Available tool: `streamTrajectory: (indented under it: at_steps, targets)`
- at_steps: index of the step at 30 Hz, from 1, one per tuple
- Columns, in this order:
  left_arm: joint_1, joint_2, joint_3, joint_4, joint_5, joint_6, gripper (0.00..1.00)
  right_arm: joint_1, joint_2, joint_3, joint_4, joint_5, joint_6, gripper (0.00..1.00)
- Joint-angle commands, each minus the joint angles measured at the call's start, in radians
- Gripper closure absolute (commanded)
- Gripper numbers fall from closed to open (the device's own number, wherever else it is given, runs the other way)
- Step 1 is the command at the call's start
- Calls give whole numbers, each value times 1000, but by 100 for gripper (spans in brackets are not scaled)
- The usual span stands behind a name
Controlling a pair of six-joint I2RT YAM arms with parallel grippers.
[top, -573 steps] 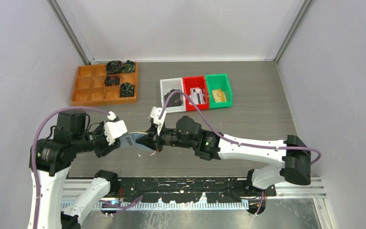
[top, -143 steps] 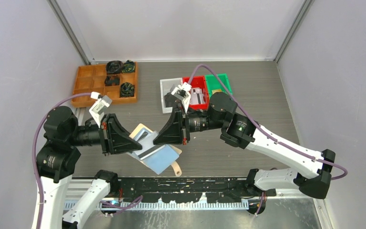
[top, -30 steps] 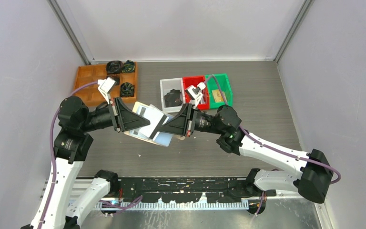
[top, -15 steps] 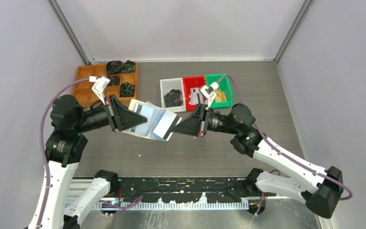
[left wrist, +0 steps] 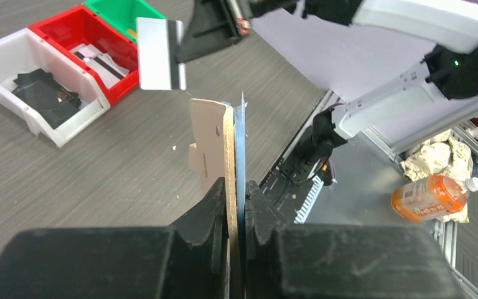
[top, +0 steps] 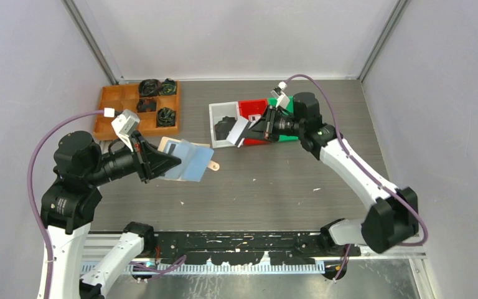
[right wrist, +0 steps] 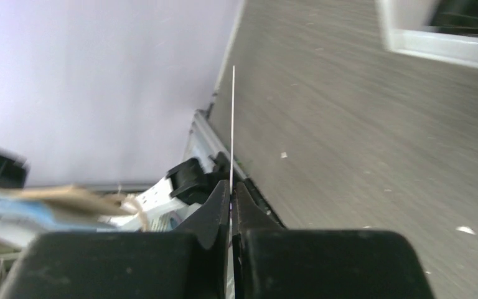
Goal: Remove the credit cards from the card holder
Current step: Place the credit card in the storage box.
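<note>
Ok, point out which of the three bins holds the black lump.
The white bin, leftmost in the overhead view: the black lump lies in it. The red bin beside it holds striped white cards; the green bin is mostly hidden inside.

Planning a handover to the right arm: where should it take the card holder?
Probably the free edge near the tab, coming from the right. The holder lies roughly flat in the air, and the left gripper clamps its opposite edge.
</note>
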Motion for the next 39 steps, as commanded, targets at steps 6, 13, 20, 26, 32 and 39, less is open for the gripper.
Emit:
streamTrajectory:
  at_steps: [6, 13, 20, 26, 32, 39]
  targets:
    - [3, 0, 27, -22, 109, 41, 100, -131, 321, 346, -396, 255, -337, 99]
    - [3, -5, 3, 25, 152, -12, 100, -133, 604, 658, -618, 377, -490, 99]
    - [3, 2, -3, 49, 166, -36, 100, -127, 794, 837, -762, 432, -580, 99]
    - [2, 1, -10, 63, 187, -55, 100, -114, 874, 908, -762, 424, -591, 99]
    - [3, -4, -10, 60, 214, -62, 100, -92, 944, 969, -776, 410, -606, 89]
    - [2, -3, -11, 62, 231, -73, 100, -85, 907, 972, -792, 471, -627, 60]
